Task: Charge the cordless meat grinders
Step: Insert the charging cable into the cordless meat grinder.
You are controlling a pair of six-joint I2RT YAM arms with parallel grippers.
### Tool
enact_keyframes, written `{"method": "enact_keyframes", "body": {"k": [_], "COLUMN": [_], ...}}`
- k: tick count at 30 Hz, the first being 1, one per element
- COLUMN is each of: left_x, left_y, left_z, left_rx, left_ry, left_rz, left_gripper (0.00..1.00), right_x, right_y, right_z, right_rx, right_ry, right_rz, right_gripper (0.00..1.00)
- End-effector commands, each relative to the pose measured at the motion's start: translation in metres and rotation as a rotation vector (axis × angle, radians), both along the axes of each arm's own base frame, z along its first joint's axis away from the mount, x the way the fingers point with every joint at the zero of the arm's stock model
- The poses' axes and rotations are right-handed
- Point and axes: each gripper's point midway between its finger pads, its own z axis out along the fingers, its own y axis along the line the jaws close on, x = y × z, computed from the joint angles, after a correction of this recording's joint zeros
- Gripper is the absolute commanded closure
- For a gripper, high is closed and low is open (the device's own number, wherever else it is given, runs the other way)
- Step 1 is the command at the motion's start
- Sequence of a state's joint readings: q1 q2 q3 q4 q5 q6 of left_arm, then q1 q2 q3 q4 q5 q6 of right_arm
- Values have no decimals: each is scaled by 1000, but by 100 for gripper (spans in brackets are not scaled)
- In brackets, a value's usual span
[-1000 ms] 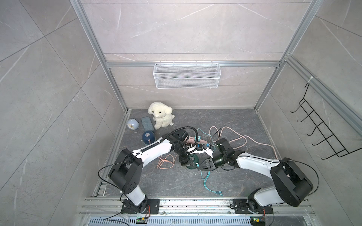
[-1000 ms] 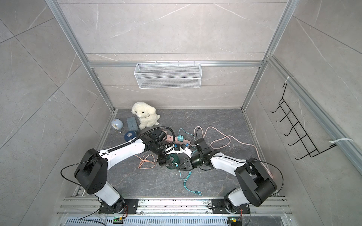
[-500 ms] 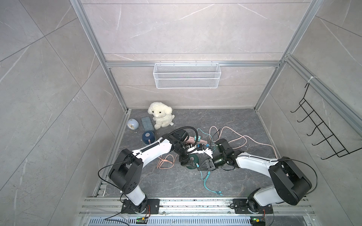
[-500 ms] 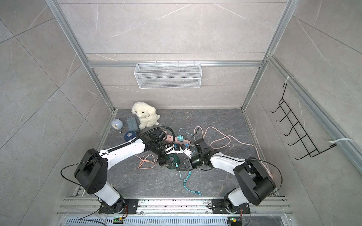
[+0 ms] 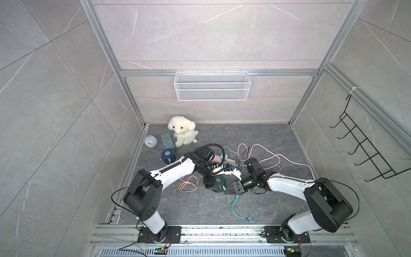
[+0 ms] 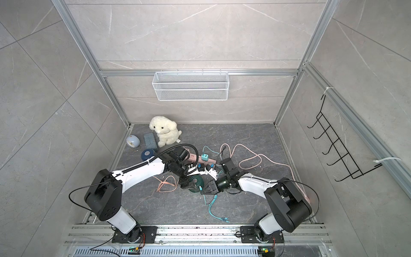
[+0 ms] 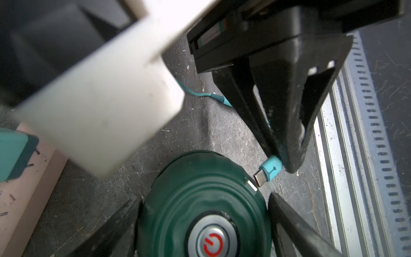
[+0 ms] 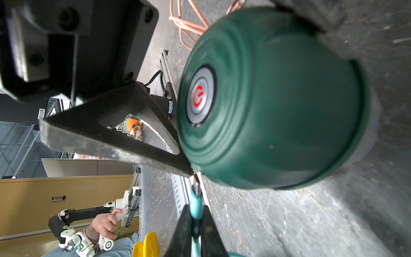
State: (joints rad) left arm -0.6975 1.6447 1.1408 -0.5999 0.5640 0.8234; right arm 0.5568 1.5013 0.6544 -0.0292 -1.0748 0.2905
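Nearest my bases, the slack tail of the one teal cable [image 5: 233, 207] lies loose on the desk [image 5: 178, 211]. My right fingers [image 8: 183, 235] are closed tight on its plug [image 8: 196, 199], pinching it far enough back that the metal tip sticks out clear. That tip points at the small pale port high on the side of the green grinder [image 8: 278, 100]. It is at the port's mouth, touching or nearly so, and I judge it not yet seated.

My left fingers [image 7: 295, 229] are spread wide around that grinder, one against each flank. They hold it upright on the desk with its silver power button on top. I take this as bracing, so the grinder cannot slide or turn when the plug is pushed in.

Just beyond it lies one orange-pink cable coil [image 8: 189, 25]. Next comes one pink power strip [image 7: 24, 200] with one teal charger cube [image 7: 13, 153] that I can make out.

There are two grinders in all. The navy grinder [image 5: 168, 155] sits well apart, farther back on my left side, with no fingers near it. Behind it are one pale blue ball [image 5: 150, 141], one blue-grey block [image 5: 166, 140] and one plush dog [image 5: 182, 131]. One wire basket [image 5: 211, 86] hangs on the back wall.
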Motion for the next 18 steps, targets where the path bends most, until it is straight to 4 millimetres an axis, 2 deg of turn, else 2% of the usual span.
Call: {"method": "enact_keyframes", "body": {"k": [1, 13, 18], "left_x": [-8, -10, -9], "left_y": [3, 2, 1], "left_z": [-4, -3, -3], "left_rx": [15, 7, 9], "left_ry": [22, 22, 18], "left_rz": [-20, -25, -22], "left_gripper": [41, 42, 42], "right_x": [0, 4, 4], "right_y": [1, 0, 0], "right_z": [2, 12, 9], "right_rx": [12, 31, 27], "right_ry": [-3, -15, -4], "right_rz": [20, 22, 25], "right_gripper": [88, 88, 88]}}
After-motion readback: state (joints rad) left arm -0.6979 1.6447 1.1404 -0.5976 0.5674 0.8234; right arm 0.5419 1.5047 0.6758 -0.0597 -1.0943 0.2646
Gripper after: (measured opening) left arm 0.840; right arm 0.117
